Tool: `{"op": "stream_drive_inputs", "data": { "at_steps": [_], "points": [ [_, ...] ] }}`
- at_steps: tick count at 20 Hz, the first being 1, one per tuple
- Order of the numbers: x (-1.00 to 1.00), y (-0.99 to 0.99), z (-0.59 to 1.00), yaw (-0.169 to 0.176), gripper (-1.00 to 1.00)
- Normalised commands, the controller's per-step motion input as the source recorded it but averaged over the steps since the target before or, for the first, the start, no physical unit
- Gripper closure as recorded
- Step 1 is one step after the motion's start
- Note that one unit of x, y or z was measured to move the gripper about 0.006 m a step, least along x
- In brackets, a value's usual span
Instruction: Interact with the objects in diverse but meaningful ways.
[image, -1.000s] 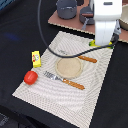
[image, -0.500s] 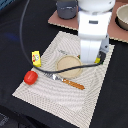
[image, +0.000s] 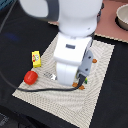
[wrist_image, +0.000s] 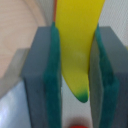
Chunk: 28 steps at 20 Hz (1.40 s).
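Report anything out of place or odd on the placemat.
Little can be judged: the arm hides the middle of the placemat. The yellow block stands tilted off its edge, on the dark table. The gripper is shut on the banana.

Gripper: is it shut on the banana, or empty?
Shut on the banana: in the wrist view both green pads press its yellow sides, green tip hanging below.

A beige woven placemat (image: 102, 65) lies on a black tabletop (image: 20, 40). A fork's metal tines (image: 50, 76) rest on the mat. A beige bowl (image: 122, 17) sits on a pinkish surface (image: 107, 22) beyond.
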Motion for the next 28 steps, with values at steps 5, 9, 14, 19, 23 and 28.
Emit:
{"op": "stream_drive_inputs", "data": {
  "at_steps": [5, 9, 14, 19, 23, 28],
  "points": [
    [0.00, -0.65, -0.36, -0.001, 1.00],
    [0.00, -0.20, -0.48, 0.009, 1.00],
    [0.00, -0.19, -0.32, 0.001, 1.00],
    [0.01, -0.09, -0.14, 0.004, 1.00],
    [0.18, -0.03, 0.65, 0.000, -1.00],
    [0.18, 0.04, 1.00, 0.000, -1.00]
  ]
}}
